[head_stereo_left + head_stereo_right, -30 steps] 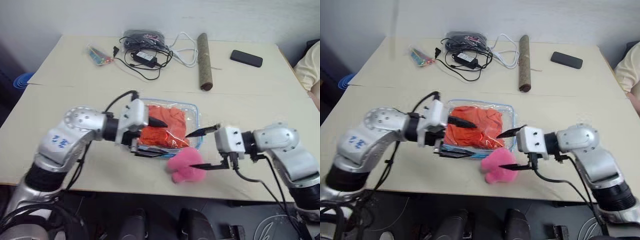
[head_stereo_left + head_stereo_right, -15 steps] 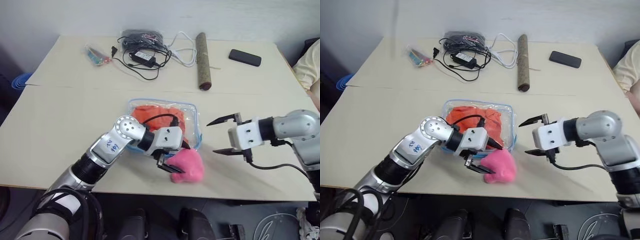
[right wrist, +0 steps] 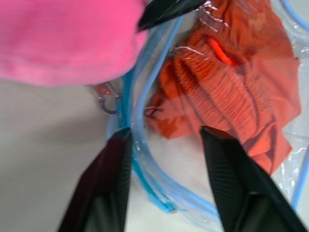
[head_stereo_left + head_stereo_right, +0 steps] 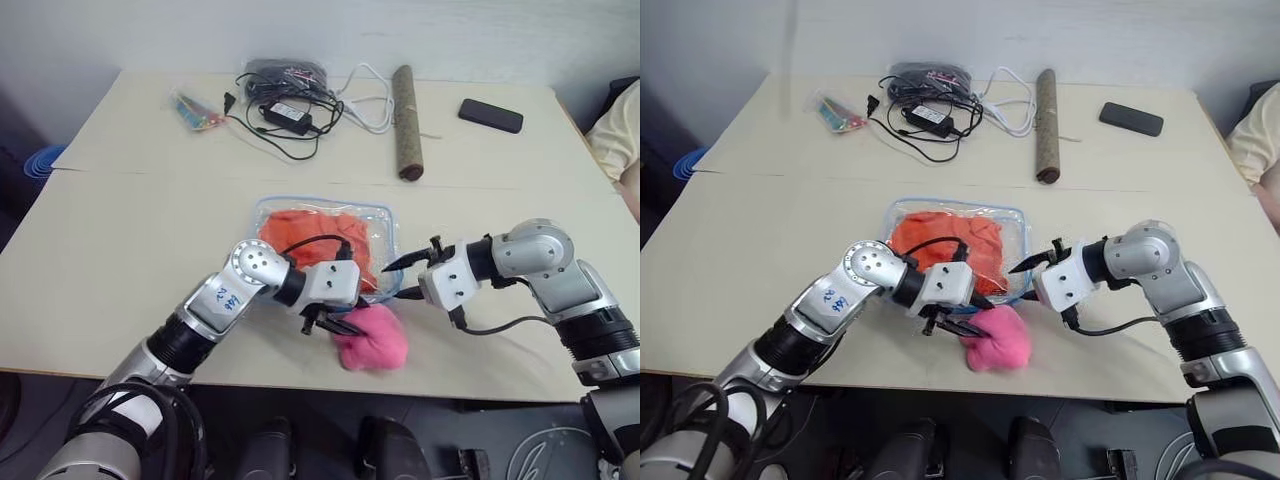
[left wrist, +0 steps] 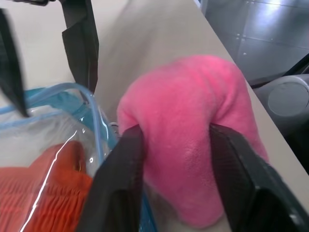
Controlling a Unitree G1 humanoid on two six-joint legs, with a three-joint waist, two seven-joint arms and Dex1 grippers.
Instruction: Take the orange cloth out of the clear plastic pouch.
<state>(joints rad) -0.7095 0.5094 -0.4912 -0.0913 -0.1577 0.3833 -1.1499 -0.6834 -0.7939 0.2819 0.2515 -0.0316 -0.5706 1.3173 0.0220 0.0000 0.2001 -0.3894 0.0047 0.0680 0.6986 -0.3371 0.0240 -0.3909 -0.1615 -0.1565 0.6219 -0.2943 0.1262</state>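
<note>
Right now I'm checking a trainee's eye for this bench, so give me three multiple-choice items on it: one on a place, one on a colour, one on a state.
1. Where does the orange cloth lie?
A. Inside the clear plastic pouch
B. Loose on the table by the phone
C. On top of the pink plush toy

2. What colour is the pouch's trim?
A. Red
B. Light blue
C. Black

3. What is the left tool doing?
A. Hanging high over the cables
B. Pinching the phone
C. Straddling the pink plush toy, a finger on each side

Key:
1 A, the cloth shows through the plastic.
2 B, the blue edge shows in the right wrist view.
3 C, the left wrist view shows black fingers flanking the plush.
</note>
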